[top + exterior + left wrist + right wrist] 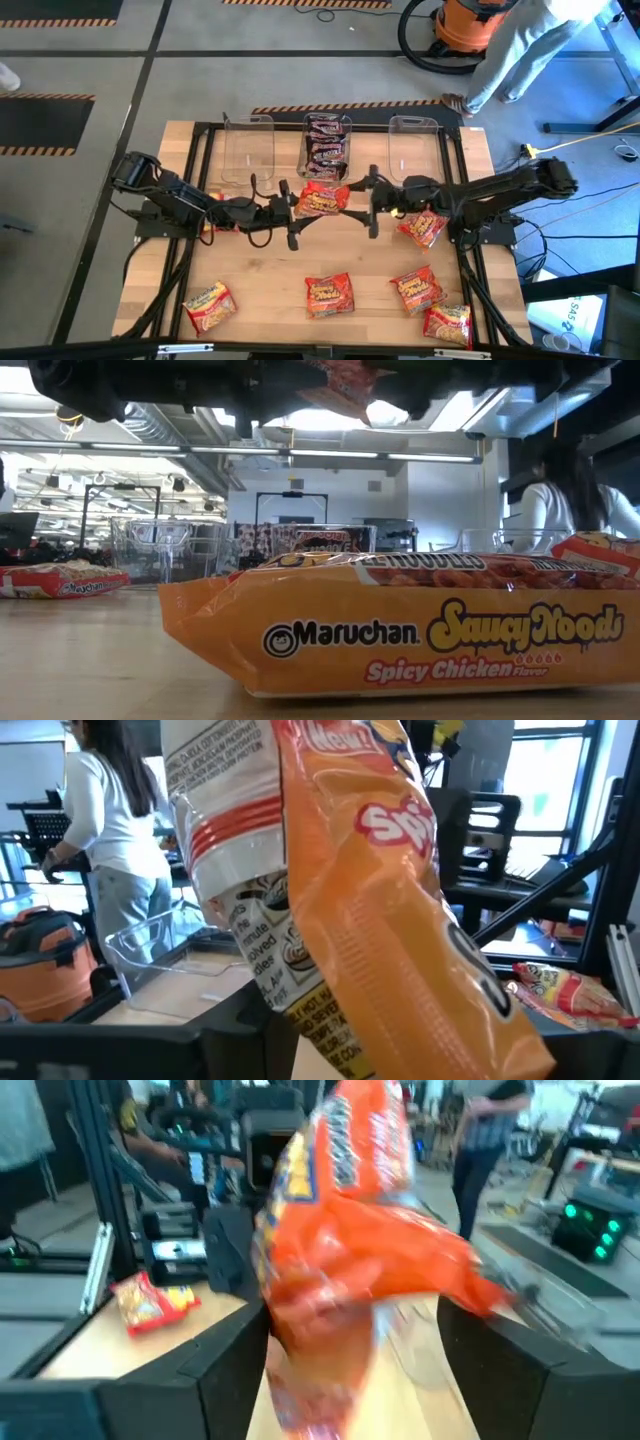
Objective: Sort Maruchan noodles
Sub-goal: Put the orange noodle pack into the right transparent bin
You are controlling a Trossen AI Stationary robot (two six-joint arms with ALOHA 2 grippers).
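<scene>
Dark pkts binned in middle tub point(327, 125); L gripper point(291, 214) pinches orange pkt point(322, 199), R gripper point(372, 202) spread, six on table point(270, 285) left.

Two dark jointed arms point(170, 195), black cabling, blocky black claw fingers point(215, 1370).

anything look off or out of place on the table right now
One orange noodle packet hangs tilted in the air between the left gripper and the right gripper, mid-handover. The other packets lie flat.
</scene>
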